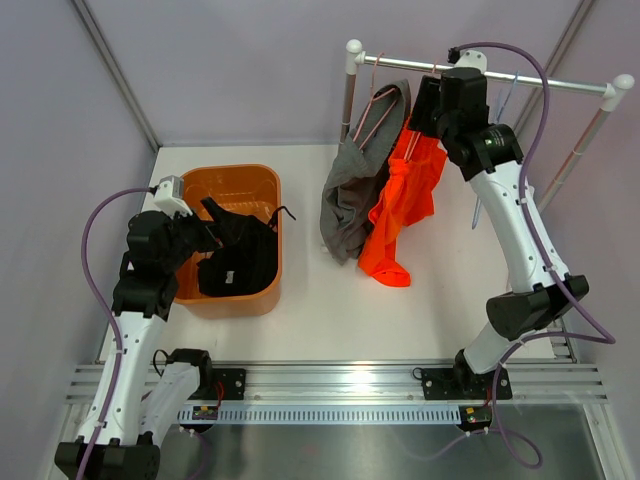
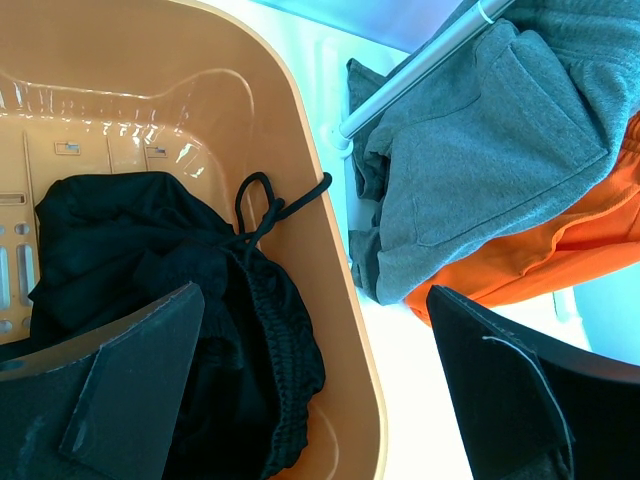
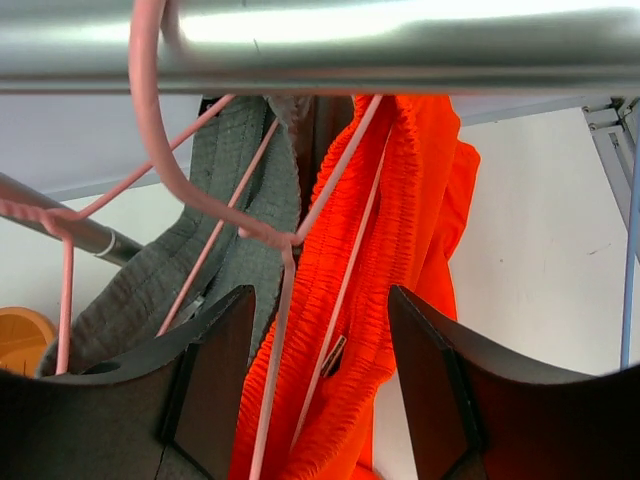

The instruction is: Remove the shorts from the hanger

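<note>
The black shorts (image 1: 238,255) lie crumpled in the orange tub (image 1: 262,180), also in the left wrist view (image 2: 150,300). The grey shorts (image 1: 350,195) and the bright orange shorts (image 1: 405,205) hang on pink hangers (image 3: 300,240) from the metal rail (image 1: 480,75). My left gripper (image 2: 315,400) is open and empty above the tub. My right gripper (image 3: 320,370) is open just below the rail, its fingers (image 3: 220,360) either side of the orange shorts' waistband (image 3: 360,280) and a hanger wire.
The rack's white end caps (image 1: 353,47) and slanted legs (image 1: 575,150) stand at the back right. A blue hanger (image 1: 505,95) hangs right of my right arm. The tub rim (image 2: 340,300) shows between my left fingers in the left wrist view.
</note>
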Available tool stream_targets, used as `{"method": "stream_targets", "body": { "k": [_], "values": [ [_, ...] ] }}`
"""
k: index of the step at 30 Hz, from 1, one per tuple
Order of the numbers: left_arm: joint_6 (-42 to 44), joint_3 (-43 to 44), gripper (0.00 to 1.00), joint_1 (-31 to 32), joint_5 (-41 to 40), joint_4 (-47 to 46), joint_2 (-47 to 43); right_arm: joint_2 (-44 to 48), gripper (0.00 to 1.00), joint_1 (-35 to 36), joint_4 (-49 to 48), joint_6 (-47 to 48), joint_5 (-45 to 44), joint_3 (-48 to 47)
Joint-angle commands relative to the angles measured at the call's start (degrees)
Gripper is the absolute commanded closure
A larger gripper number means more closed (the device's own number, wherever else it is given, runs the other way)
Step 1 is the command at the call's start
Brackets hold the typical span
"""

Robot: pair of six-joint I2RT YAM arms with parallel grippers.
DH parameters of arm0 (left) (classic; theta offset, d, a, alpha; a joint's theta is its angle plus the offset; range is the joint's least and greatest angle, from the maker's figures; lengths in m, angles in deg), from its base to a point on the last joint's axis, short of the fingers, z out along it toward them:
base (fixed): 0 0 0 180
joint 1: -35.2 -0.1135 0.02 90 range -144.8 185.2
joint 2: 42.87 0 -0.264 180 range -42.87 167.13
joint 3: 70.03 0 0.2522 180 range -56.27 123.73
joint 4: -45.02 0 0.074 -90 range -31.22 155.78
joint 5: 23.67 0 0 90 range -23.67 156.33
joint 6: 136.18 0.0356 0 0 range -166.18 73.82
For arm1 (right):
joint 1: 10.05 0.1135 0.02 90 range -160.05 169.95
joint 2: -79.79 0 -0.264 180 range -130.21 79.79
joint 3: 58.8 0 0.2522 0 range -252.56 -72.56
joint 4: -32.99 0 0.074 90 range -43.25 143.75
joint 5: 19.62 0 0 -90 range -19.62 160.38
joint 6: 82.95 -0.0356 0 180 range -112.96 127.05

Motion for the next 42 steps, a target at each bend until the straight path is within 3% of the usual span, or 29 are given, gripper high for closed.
{"method": "stream_targets", "body": {
  "k": [1,8,18,30,42],
  "values": [
    [1.07,0.18,0.01,-0.21,1.49,-0.89,0.24,-1.07,0.36,0.97,-4.86,-0.16,-3.25,-4.12],
    [1.60,0.09,0.01,-0.21,1.50,-0.62,0.33,-3.89,0.36,1.15,-9.95,0.46,-7.03,-3.68],
    [1.87,0.18,0.01,-0.21,1.58,-0.36,0.68,-8.11,0.42,1.15,-8.99,0.55,-7.82,-7.11],
    [2.04,0.09,0.01,-0.21,1.76,-0.36,0.77,-9.08,0.59,1.15,-7.59,1.34,-9.67,-8.34],
    [2.04,-0.17,0.01,-0.21,1.76,-0.27,0.50,-7.59,0.60,1.15,-7.15,1.51,-11.25,-6.23]
  ]
}}
